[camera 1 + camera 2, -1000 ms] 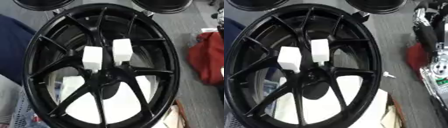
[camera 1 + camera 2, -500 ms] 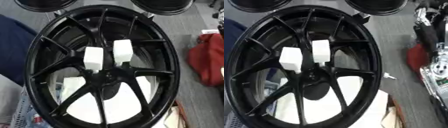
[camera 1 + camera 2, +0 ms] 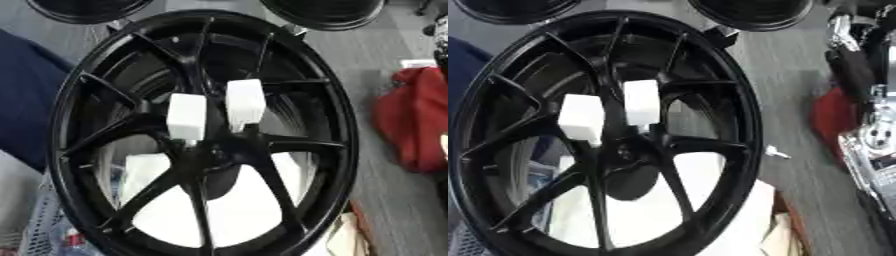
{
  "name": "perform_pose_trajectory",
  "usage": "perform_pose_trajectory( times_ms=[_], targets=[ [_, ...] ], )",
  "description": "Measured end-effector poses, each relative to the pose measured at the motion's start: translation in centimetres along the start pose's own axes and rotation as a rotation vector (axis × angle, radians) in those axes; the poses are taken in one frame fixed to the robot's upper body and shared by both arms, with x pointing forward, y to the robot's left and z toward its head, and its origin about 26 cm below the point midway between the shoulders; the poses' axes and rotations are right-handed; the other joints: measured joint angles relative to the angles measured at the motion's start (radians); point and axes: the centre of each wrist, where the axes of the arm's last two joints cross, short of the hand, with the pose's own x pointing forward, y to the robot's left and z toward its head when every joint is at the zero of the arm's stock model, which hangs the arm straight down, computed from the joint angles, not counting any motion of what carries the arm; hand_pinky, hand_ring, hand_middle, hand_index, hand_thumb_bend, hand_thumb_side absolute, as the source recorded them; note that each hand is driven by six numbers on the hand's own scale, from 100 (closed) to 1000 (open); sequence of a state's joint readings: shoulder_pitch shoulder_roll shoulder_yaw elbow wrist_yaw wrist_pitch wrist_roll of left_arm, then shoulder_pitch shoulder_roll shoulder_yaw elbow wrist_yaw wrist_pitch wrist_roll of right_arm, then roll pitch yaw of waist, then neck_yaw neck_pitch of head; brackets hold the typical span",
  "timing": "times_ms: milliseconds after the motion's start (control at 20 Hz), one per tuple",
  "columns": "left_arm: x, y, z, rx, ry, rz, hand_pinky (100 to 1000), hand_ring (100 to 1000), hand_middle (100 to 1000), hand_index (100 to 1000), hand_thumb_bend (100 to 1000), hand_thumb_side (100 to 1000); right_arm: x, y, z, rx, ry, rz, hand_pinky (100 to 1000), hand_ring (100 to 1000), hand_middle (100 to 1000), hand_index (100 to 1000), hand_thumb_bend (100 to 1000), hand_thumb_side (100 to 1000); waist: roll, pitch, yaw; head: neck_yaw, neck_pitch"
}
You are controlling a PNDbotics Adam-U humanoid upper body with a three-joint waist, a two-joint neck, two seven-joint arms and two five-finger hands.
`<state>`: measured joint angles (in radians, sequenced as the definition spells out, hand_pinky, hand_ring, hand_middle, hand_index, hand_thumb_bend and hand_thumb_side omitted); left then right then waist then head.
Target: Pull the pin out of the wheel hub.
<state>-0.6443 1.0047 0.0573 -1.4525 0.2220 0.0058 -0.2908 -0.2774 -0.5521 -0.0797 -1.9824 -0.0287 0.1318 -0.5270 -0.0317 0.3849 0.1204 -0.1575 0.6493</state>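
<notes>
Nothing on the wheel has moved: two white blocks (image 3: pixel 214 112) sit on the black wheel hub (image 3: pixel 203 131); a robot hand shows at the right edge.

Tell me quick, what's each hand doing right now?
Left hand: not in either eye view, so it cannot be told.
Right hand: at the right edge of the right eye view, away from the wheel.
</notes>
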Motion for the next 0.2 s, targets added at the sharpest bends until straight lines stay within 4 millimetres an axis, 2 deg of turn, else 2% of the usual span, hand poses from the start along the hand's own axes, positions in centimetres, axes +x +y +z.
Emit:
perform_pose_trajectory(
  times_ms=[50,100,200],
  targets=[
    [0.4,-0.5,-0.1,0.004,-0.037,0.022,879,576,697,855,100,721,0.1,0.0,-0.1,0.000,-0.004,0.000,765,635,717,898,100,555,-0.001,0.000,0.001,0.000,-0.001],
    [0.6,-1.2,-0.1,0.008,-0.073,0.047,879,576,697,855,100,791,0.1,0.0,-0.1,0.001,-0.008,0.000,765,635,717,898,100,555,-0.002,0.000,0.003,0.000,-0.002],
    [0.8,-2.6,0.1,0.022,-0.134,0.101,886,580,698,857,100,795,0.3,0.1,-0.3,0.002,-0.018,0.000,766,637,718,897,100,554,-0.005,0.000,0.003,0.001,-0.003]
  ],
)
